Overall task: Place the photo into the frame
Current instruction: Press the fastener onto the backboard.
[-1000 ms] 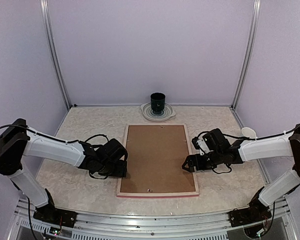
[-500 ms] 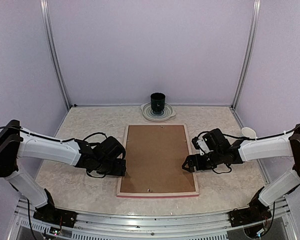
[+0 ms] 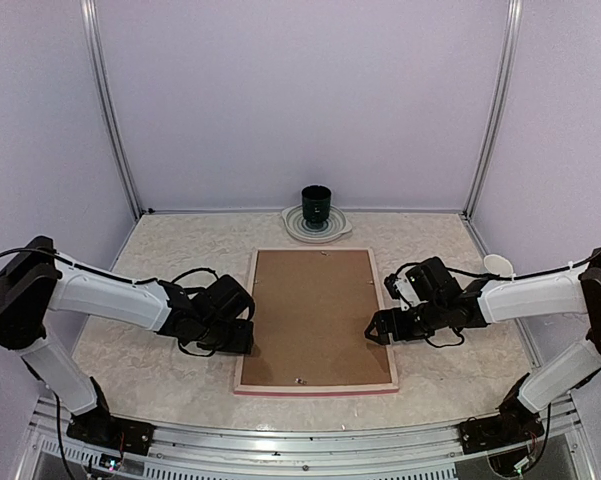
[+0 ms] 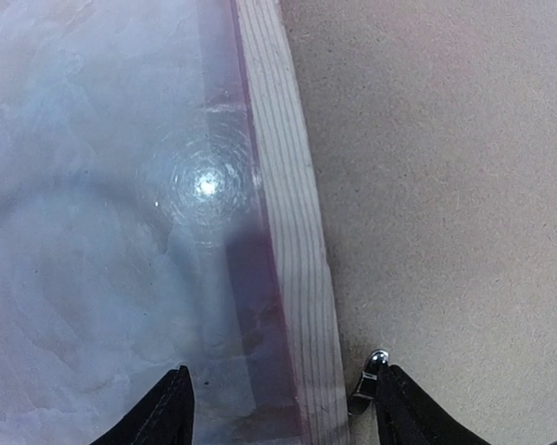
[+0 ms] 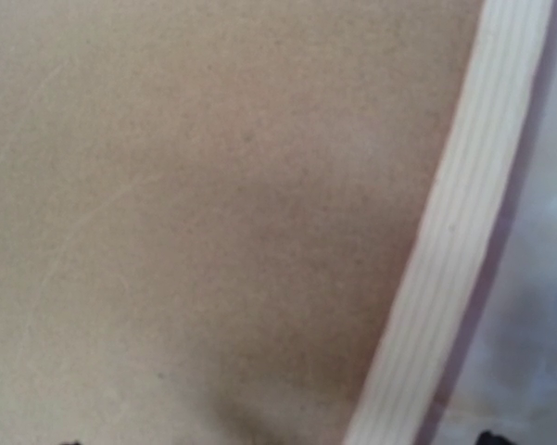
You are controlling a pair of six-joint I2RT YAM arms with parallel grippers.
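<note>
Top external: frame (image 3: pixel 315 388) face-down, pale wood rim, brown backing board (image 3: pixel 315 315) inside; left hand (image 4: pixel 285 373), right hand (image 3: pixel 376 329) both spread.

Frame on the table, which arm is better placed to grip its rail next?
Probably left. The open left gripper straddles the frame rail, one finger over the table, one over the backing board. The right gripper is open at the opposite rail, but its fingertips barely show, so alignment is unclear.

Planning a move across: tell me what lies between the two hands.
Only the frame, back up, with its brown backing board, between left hand and right hand; top view.
</note>
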